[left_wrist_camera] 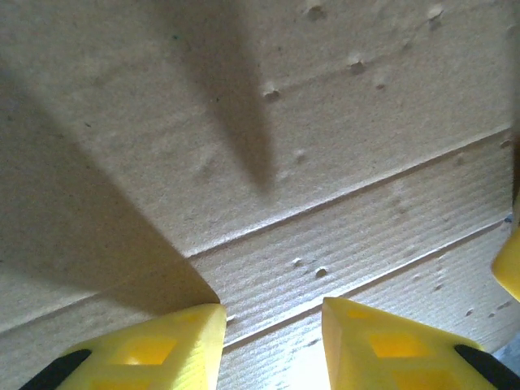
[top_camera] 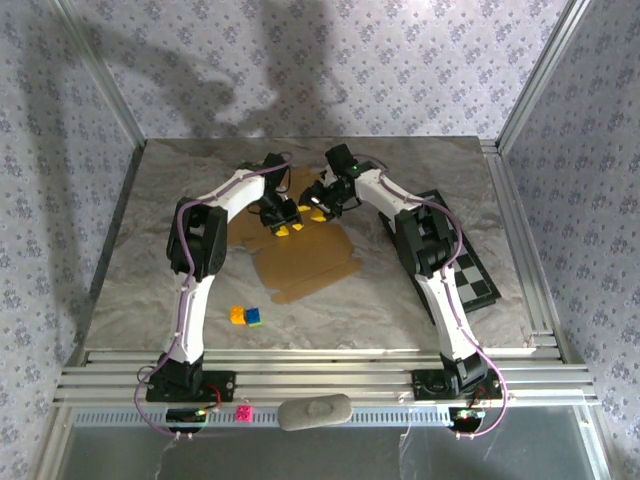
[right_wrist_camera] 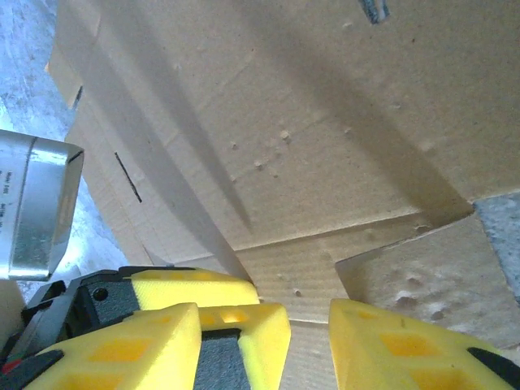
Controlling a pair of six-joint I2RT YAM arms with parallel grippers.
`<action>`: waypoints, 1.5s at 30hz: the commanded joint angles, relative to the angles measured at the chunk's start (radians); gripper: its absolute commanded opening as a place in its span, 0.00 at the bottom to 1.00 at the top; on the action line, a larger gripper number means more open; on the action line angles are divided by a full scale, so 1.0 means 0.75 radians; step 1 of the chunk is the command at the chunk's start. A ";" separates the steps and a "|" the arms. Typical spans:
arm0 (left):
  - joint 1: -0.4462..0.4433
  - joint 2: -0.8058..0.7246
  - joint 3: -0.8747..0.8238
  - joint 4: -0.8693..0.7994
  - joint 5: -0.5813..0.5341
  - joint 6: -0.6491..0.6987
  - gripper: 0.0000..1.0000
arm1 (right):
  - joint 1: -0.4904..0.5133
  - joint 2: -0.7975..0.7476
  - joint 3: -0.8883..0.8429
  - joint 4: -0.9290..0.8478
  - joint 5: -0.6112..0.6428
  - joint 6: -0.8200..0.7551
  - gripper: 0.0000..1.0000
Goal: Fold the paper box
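The marbled grey table (top_camera: 150, 290) carries everything. The white left arm (top_camera: 190, 300) and right arm (top_camera: 445, 300) rise from the near edge and bend inward, meeting over the middle of the table towards its far side.

The paper box (top_camera: 305, 262) lies under them as a flat tan cardboard sheet at the table's centre, its flaps spread out and its near edge pointing towards the arm bases. In the left wrist view its creased surface (left_wrist_camera: 244, 146) lies close under the camera. The right wrist view shows its panels (right_wrist_camera: 325, 122), a slot and a flap edge.

A black-and-white checkerboard (top_camera: 472, 275) lies flat to the right of the box, partly under the right arm.

The left gripper (top_camera: 285, 222) sits low over the far part of the sheet. Its yellow jaws (left_wrist_camera: 272, 313) stand apart with only cardboard seen beyond the gap.

The right gripper (top_camera: 318, 208) is just beside it, jaws (right_wrist_camera: 268, 309) also apart, and a yellow finger (right_wrist_camera: 244, 317) of the left one shows between them.

A yellow block (top_camera: 237, 315) and a blue-green block (top_camera: 254, 318) sit touching, near the left arm, apart from the box.
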 commanded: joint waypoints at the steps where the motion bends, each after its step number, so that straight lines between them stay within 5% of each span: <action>1: -0.010 0.020 -0.050 0.014 -0.018 0.017 0.38 | -0.001 -0.043 0.131 -0.041 -0.051 0.024 0.49; 8: -0.010 0.019 -0.047 0.015 -0.018 0.030 0.37 | -0.114 -0.180 0.102 -0.051 0.006 0.014 0.51; 17: -0.008 0.022 -0.030 -0.005 -0.021 0.046 0.37 | -0.222 -0.189 0.002 -0.228 0.193 -0.261 0.50; 28: -0.006 0.023 -0.030 -0.015 -0.021 0.049 0.37 | -0.105 -0.014 0.102 -0.347 0.388 -0.455 0.49; 45: -0.006 0.019 -0.036 -0.013 -0.016 0.048 0.37 | -0.048 0.082 0.178 -0.327 0.384 -0.455 0.41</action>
